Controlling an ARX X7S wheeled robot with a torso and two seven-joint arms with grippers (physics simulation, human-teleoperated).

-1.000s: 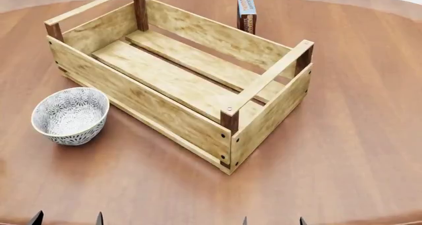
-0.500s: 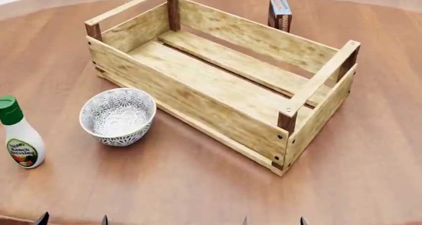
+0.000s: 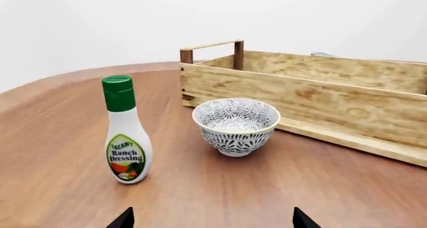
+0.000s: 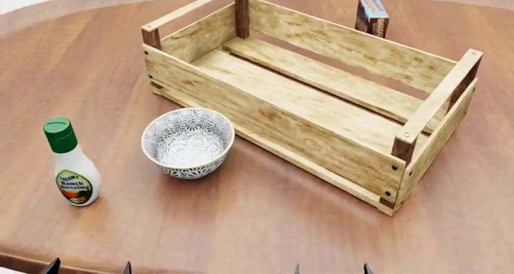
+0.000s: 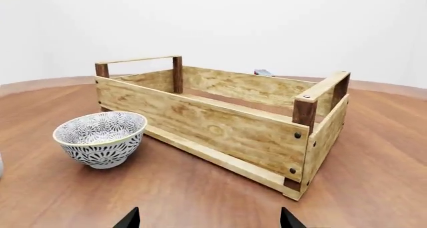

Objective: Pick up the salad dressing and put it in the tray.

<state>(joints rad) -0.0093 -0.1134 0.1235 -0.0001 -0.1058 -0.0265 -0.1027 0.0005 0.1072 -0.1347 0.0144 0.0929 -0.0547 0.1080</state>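
Note:
The salad dressing point(image 4: 71, 165) is a small white bottle with a green cap, standing upright at the left of the brown table; it also shows in the left wrist view point(image 3: 125, 132). The tray point(image 4: 321, 99) is a large empty light-wood crate with dark corner posts, right of centre; it also shows in the left wrist view point(image 3: 320, 95) and the right wrist view point(image 5: 227, 118). My left gripper point(image 4: 88, 267) is open and empty near the table's front edge, well short of the bottle. My right gripper point(image 4: 331, 268) is open and empty at the front edge.
A grey-white patterned bowl point(image 4: 188, 142) stands between the bottle and the tray, also in the left wrist view point(image 3: 235, 125) and the right wrist view point(image 5: 101, 137). A blue-and-red carton point(image 4: 372, 14) stands upright behind the tray. The round table's edge point(image 4: 32, 263) runs along the front left.
The head view has swung left: tray, bowl and carton have shifted right in the picture, and the dressing bottle has come fully into view at the left. Nothing on the table has moved.

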